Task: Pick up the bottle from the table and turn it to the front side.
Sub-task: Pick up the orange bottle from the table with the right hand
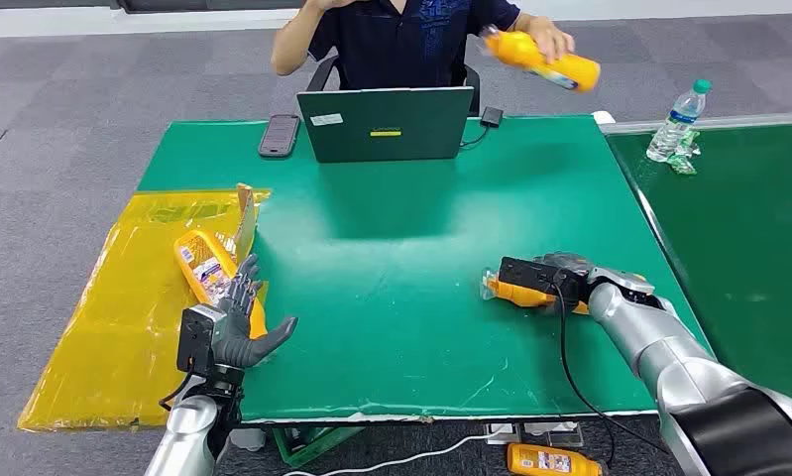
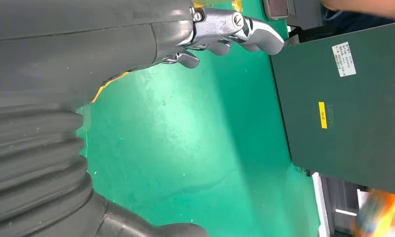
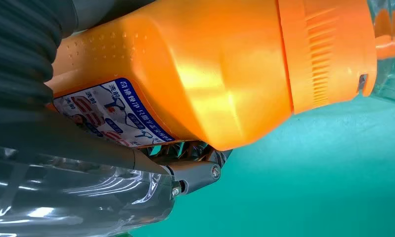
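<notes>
Two green tables on grey carpet; right fingers clasp bottle, left fingers spread.

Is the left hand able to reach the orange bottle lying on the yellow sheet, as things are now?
Probably yes. The left hand is open and sits right at the near end of the orange bottle on the yellow sheet, with nothing between them. The upright cardboard piece beside the bottle might crowd the fingers.

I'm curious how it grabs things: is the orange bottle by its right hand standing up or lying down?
Lying down. The orange bottle lies lengthwise on the green table, with the right hand wrapped around it.
</notes>
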`<state>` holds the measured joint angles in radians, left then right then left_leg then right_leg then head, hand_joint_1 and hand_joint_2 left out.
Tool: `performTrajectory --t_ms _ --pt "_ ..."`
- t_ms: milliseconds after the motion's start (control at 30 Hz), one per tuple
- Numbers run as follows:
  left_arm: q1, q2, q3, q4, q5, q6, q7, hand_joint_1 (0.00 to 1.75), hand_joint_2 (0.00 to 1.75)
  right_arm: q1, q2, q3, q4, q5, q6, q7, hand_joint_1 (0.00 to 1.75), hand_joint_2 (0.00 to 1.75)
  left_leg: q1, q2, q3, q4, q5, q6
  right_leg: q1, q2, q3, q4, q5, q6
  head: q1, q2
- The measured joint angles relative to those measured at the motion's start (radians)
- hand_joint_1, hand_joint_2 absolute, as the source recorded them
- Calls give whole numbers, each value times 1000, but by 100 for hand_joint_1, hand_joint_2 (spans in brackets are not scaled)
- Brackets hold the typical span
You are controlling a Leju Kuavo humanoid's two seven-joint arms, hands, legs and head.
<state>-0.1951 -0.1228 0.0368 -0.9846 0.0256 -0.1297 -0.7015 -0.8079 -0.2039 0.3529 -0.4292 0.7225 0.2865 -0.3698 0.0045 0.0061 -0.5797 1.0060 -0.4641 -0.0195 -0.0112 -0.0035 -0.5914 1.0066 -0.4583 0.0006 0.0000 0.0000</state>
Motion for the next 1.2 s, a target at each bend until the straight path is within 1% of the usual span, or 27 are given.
performTrajectory --t_ms 167,333,433,567,967,1067,1200 --pt "1 -1 -5 0 0 0 0 0 175 -10 13 0 -1 -54 -38 2 175 175 0 0 -1 0 0 0 0 0 0 0 0 0 0 0" --pt "-1 -6 -15 1 4 0 0 0 175 -85 58 0 -1 -121 -58 47 175 175 0 1 0 0 1 -1 0 1 -1 0 0 0 0 0" --pt "-3 -9 -23 3 5 0 0 0 175 -124 81 0 -1 -129 -63 59 175 175 0 0 -1 0 1 0 0 -1 -1 0 0 0 0 0" --pt "-4 -10 -27 6 5 1 0 0 175 -152 97 0 -1 -133 -65 66 175 175 0 0 -1 0 1 0 0 -1 -1 0 0 0 0 0" --pt "-9 -11 -28 11 6 1 0 0 175 -179 119 0 -1 -140 -69 69 175 175 0 0 -1 0 1 0 0 -1 -1 0 0 0 0 0" --pt "-15 -12 -30 14 6 1 0 0 175 -201 135 0 -1 -148 -71 91 175 175 0 0 -1 0 1 0 0 -1 -1 0 0 0 0 0" --pt "-29 -17 -36 25 5 1 0 0 175 -255 173 0 0 -177 -101 133 175 175 0 1 -1 0 1 0 0 1 -2 0 1 -1 0 0"
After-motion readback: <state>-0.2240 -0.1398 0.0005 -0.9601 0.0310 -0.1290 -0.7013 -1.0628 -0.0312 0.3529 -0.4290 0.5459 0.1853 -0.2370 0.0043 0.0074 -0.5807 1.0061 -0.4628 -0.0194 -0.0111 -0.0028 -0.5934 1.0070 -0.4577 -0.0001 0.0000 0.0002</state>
